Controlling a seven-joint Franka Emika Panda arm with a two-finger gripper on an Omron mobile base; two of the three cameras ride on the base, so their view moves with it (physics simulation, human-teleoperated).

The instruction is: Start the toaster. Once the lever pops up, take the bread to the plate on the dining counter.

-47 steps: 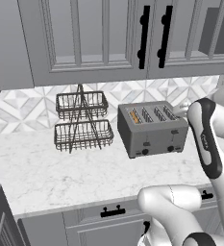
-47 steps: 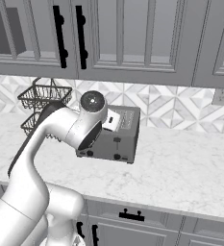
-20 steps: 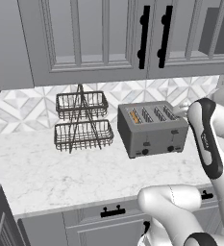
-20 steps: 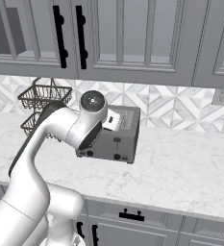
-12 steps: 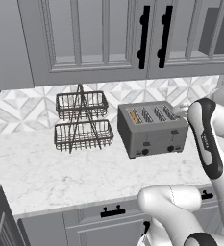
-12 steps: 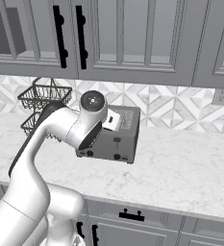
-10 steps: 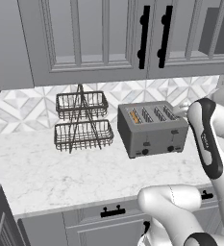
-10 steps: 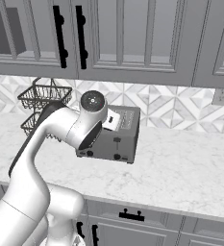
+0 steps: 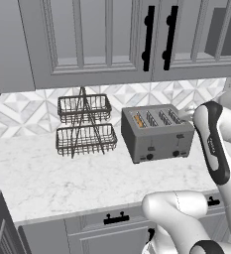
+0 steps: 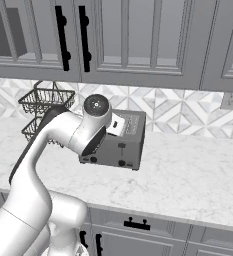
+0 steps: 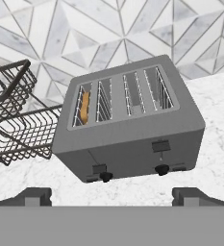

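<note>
The grey four-slot toaster (image 9: 156, 133) (image 10: 123, 146) (image 11: 132, 126) stands on the marble kitchen counter against the tiled wall. The bread (image 11: 85, 107) (image 9: 139, 120), a golden slice, sits sunk in the leftmost slot. On the toaster's front, the left lever (image 11: 99, 168) sits lower than the right lever (image 11: 160, 145). My gripper (image 11: 114, 196) hangs open in front of and slightly above the toaster, fingertips (image 11: 34, 194) wide apart and nothing between them. The plate and the dining counter are out of view.
A two-tier wire basket rack (image 9: 85, 126) (image 11: 12, 120) stands just left of the toaster. Grey wall cabinets (image 9: 112, 39) hang above. The counter's front edge (image 9: 87, 211) runs below, with drawers under it. My arm's elbow (image 10: 95, 107) hides part of the toaster in the right base view.
</note>
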